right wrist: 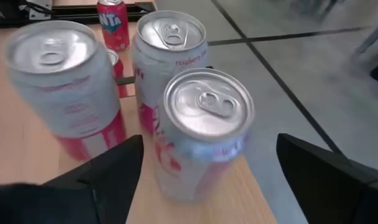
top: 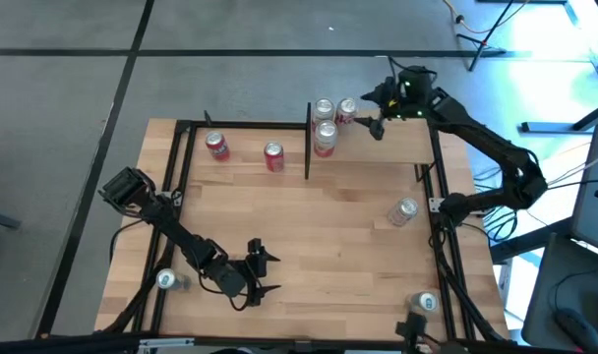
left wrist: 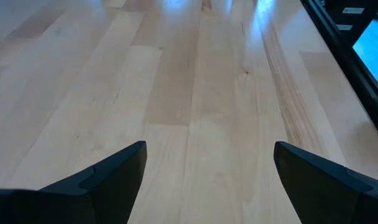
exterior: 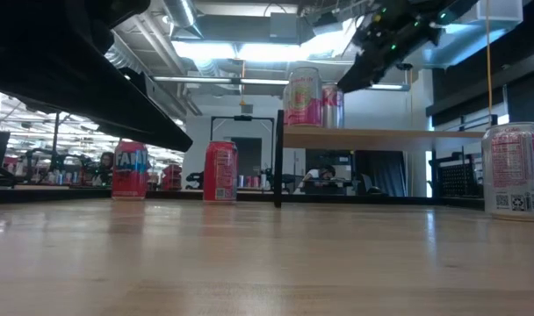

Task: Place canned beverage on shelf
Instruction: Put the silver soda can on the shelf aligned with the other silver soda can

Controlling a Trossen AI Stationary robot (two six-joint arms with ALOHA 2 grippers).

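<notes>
Three cans (top: 325,108) stand on the shelf (top: 397,147); right gripper (top: 376,126) beside them, jaws spread, holding nothing; several cans (top: 404,210) remain on the table (top: 319,246); left gripper (top: 260,272) jaws spread

Two red cans (top: 245,150) stand on the butcher-block tabletop (top: 319,236).

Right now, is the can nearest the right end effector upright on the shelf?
Yes, upright: the can shows its lid facing up, base resting on the shelf, between open fingers.

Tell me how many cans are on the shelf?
3, bunched at one end of the shelf, by the middle post: back-left can, back-right can, front can. None looks hidden.
</notes>
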